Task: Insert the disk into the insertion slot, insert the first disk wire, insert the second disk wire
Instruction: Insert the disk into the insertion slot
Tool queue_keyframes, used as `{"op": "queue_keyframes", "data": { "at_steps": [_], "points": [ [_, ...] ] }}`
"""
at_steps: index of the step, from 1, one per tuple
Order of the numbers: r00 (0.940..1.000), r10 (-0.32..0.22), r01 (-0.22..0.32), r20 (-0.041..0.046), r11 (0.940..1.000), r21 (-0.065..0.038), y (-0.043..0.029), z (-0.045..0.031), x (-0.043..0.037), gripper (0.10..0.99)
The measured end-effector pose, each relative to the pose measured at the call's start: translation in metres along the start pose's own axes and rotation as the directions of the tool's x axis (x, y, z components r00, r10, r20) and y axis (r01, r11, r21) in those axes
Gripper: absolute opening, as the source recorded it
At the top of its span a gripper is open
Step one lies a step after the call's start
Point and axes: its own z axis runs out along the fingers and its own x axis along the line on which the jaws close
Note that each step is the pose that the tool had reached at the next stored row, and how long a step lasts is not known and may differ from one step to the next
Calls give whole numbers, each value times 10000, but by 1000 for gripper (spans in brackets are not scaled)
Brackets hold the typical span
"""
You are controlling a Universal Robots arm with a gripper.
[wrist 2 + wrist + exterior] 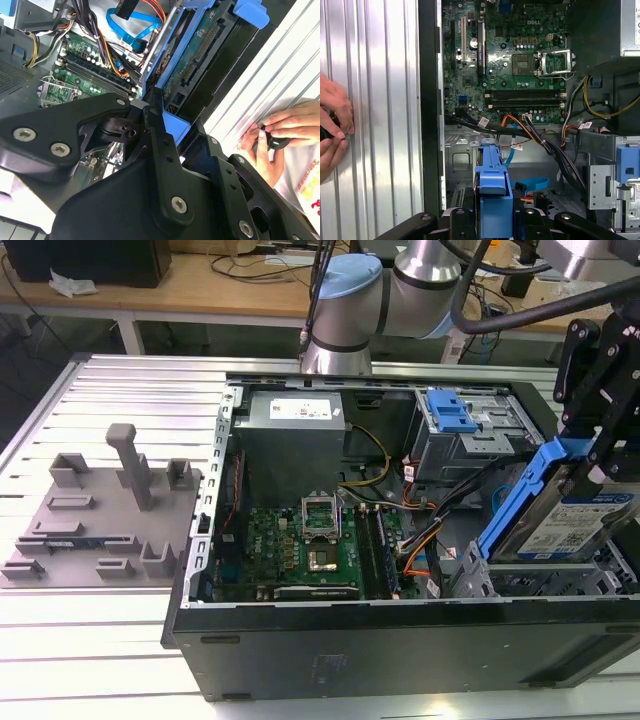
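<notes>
Fingers (600,455) clamped on disk (585,525), blue-framed, tilted

Status: gripper (588,462) clamped on disk (575,530), held tilted.
The arm (400,285) spans the back toward the exterior view's right, wrist (600,350) pointing down; black fingers (454,219) sit on either side of the disk's blue frame in the first wrist view.

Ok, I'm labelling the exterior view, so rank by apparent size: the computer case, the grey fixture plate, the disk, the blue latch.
1. computer case
2. grey fixture plate
3. disk, partly cut off by the picture's edge
4. blue latch
</notes>
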Motion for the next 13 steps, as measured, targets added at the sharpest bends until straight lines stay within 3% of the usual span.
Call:
{"op": "queue_keyframes", "data": {
  "at_steps": [11,13],
  "points": [
    [10000,0,0,2,10000,0,4,178,28,369],
    [10000,0,0,-3,10000,-1,4,176,34,376]
  ]
}}
